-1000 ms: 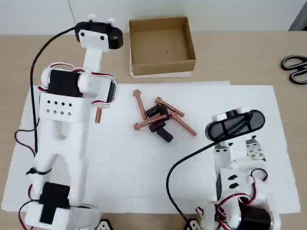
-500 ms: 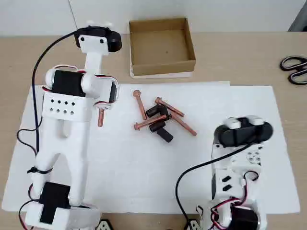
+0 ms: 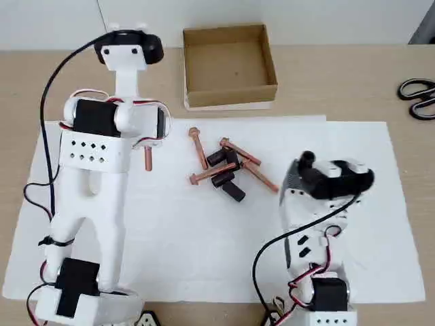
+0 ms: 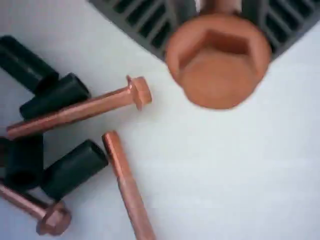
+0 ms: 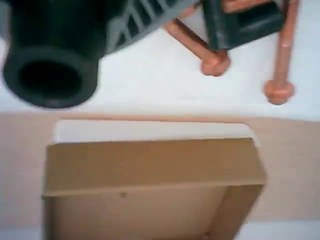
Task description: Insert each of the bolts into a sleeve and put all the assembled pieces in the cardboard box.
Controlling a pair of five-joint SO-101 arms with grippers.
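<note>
From above, my left tool [image 3: 147,145] is clenched on a bolt [image 3: 147,159]. The bolt hangs with its shank pointing down over the white sheet [image 3: 204,244], to the left of the heap. My right tool [image 3: 302,171] is closed around a black sleeve [image 3: 306,159], to the right of the heap. Between my two arms, the loose bolts [image 3: 199,148] and loose sleeves [image 3: 234,192] lie tangled, touching and crossing one another. The open box [image 3: 231,92] stands on the table [image 3: 340,81] just past the sheet's far edge. Scissors [image 3: 416,97] lie near the table's right edge, well away from everything else.

From my left wrist, the held bolt's [image 4: 217,60] flanged hex head faces the camera, seated between ribbed grey jaws. On the sheet [image 4: 240,175] beyond it are three loose bolts [image 4: 80,107] and four loose sleeves [image 4: 72,167]. One bolt rests against a sleeve.

From my right wrist, the held sleeve [image 5: 50,65] turns its hollow end toward the camera and is pressed against a ribbed jaw. Two loose bolts [image 5: 197,47] on the sheet [image 5: 150,95] point their heads toward the box [image 5: 150,170], with one of the loose sleeves [image 5: 245,22] between them. The box sits just past the sheet's edge, with its brown wall facing me.
</note>
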